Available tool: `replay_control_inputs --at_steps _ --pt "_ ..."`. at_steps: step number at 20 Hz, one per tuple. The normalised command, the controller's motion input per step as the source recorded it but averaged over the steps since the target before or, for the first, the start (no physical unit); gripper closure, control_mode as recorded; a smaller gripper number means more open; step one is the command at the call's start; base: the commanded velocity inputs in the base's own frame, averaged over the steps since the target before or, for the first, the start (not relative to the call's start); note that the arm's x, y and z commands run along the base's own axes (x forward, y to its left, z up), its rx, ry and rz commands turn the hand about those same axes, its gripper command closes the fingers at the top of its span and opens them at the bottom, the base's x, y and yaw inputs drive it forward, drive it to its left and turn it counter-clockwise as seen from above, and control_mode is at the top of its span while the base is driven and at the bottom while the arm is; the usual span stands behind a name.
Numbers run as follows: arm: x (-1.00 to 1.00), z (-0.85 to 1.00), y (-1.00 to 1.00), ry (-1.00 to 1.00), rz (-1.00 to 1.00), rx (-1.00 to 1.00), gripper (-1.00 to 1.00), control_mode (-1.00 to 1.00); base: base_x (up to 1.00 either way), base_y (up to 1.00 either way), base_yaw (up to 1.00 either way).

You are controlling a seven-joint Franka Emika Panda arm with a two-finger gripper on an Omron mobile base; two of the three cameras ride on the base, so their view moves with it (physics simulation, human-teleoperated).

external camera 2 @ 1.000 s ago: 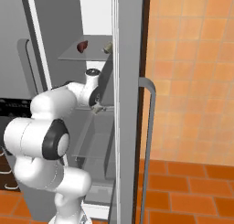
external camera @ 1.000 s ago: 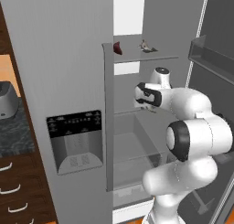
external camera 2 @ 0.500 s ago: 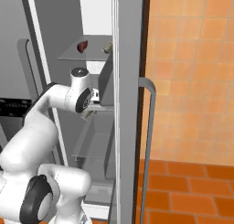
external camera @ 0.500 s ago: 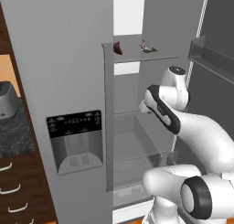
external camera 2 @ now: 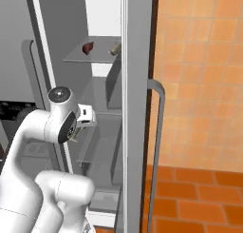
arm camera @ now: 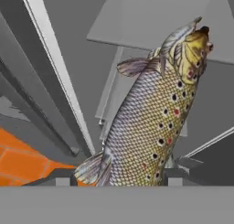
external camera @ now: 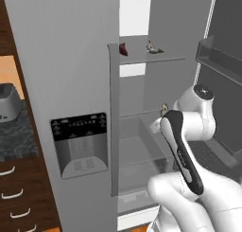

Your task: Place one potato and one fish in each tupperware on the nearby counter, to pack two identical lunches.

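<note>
A speckled silvery-brown fish with a yellowish head hangs lengthwise in the hand view, and my gripper is shut on its tail end. Dark fingertips flank it on both sides. In the left base view the fish's tip peeks out beside my white wrist, in front of the open fridge's middle shelf. From the right base view, my hand sits just outside the fridge opening. A small grey-tan fish-like thing lies on the top shelf. The potato and the tupperware are out of view.
A dark red item sits on the fridge's top shelf. The open fridge door with bins stands at the right, the shut door with a dispenser at the left. A grey appliance rests on the dark counter over drawers.
My arm has folded back, with the elbow swinging toward the cameras and the hand sinking a little lower in front of the fridge opening. The fish stays in my grip.
</note>
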Motion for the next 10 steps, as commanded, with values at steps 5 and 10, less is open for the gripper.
replay_control_inputs --at_steps 5,10 --pt "0.00 0.00 0.00 0.00 0.00 0.00 1.00 1.00 -0.79 0.94 0.32" --pt "0.00 0.00 0.00 0.00 0.00 0.00 1.00 1.00 -0.12 1.00 0.49"
